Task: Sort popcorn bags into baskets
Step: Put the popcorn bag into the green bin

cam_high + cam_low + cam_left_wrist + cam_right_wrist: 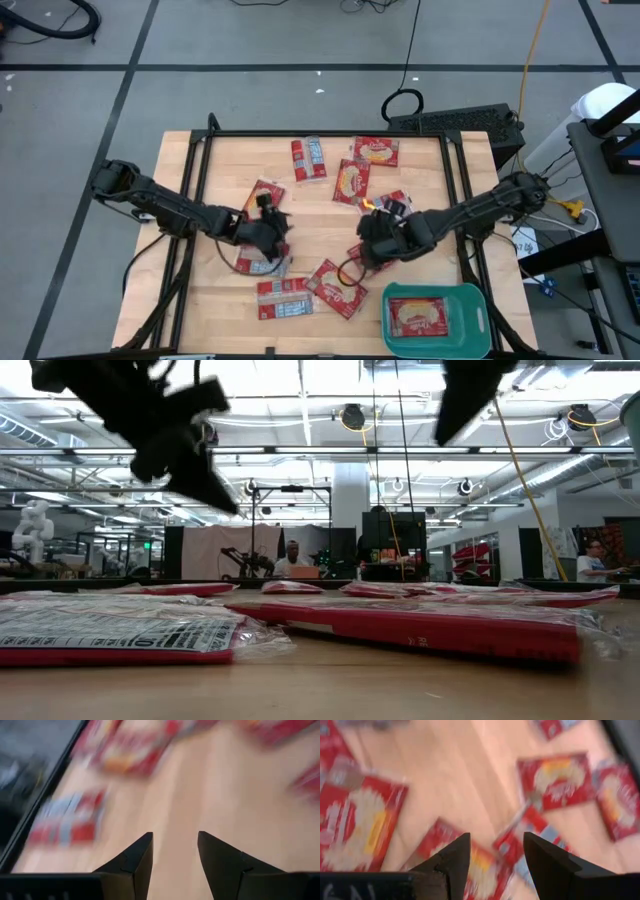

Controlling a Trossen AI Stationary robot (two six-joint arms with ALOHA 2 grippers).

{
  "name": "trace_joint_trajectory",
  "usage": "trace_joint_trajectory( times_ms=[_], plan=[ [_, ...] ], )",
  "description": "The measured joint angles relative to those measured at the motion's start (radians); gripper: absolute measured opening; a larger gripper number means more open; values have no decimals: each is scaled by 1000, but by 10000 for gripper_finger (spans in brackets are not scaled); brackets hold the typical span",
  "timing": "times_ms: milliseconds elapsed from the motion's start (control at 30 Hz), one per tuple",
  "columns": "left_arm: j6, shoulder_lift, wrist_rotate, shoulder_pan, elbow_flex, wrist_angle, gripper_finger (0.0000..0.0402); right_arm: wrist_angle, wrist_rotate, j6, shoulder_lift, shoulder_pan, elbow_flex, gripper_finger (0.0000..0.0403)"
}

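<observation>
Red popcorn bags lie flat and scattered on the wooden table: one with a grey-white label (308, 158), picture-side ones (376, 150) (351, 182), and others near the front (283, 297) (337, 287). The teal basket (478, 300) stands at the near right corner with one bag (418, 318) inside. My left gripper (275, 232) (175, 837) is open above bare wood, beside a bag (262, 262). My right gripper (368, 240) (495, 840) is open, hovering over several overlapping bags (470, 860) at the table's middle. Neither holds anything.
A dark frame rail (200, 180) runs around the table top. A cable loop hangs from the right gripper. In the low view, bags (110, 630) (420, 625) lie close to the camera. People show far off in the room (292, 555).
</observation>
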Motion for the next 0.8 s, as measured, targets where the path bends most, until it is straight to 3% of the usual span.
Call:
trace_joint_trajectory(
  times_ms=[100, 267, 467, 800],
  plan=[
    [-149, 0, -2, 39, 0, -164, 159, 118, 48, -53, 0, -13, -27, 176],
    [-358, 0, 0, 96, 0, -330, 159, 329, 42, -166, 2, -28, -120, 176],
    [-496, 6, 20, 95, 0, -354, 159, 513, 40, -217, 2, -29, -205, 176],
    [-612, 40, 55, -61, 0, -373, 159, 608, 39, -242, 2, -29, -267, 176]
  ],
)
